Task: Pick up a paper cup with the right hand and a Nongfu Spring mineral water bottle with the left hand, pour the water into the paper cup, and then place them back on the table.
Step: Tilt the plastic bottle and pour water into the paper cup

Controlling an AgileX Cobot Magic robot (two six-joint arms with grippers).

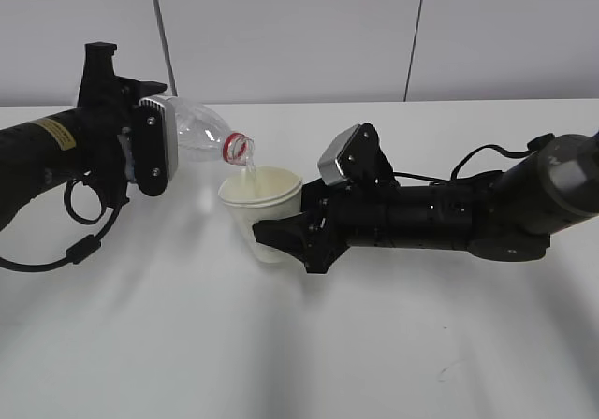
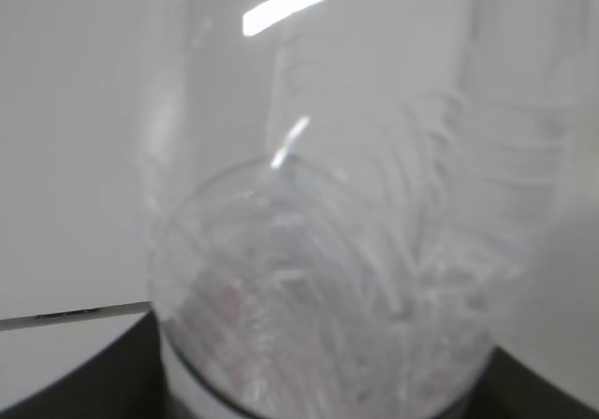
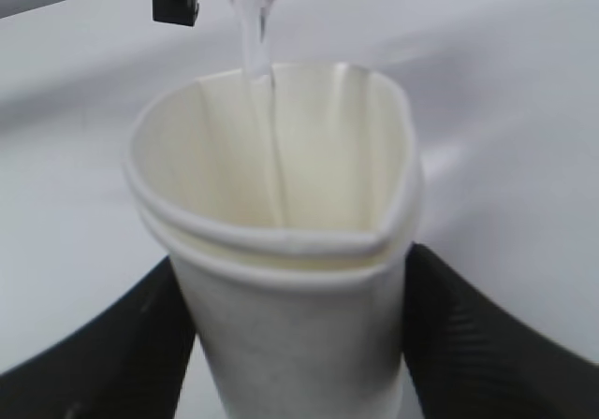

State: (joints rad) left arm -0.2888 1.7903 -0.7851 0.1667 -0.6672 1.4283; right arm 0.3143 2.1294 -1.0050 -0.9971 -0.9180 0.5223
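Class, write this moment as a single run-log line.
phase: pouring | left gripper: tilts Nongfu Spring bottle | water: streaming into paper cup | right gripper: holds cup, rim squeezed

My left hand (image 1: 140, 152) holds the bottle (image 1: 201, 137) tilted, its mouth above the paper cup (image 1: 262, 215), which sits between my right hand (image 1: 285, 241) fingers, right of the bottle.

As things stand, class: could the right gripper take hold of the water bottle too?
Probably not. The right gripper is already shut on the paper cup, and the left gripper holds the bottle tilted above it, with water running into the cup.
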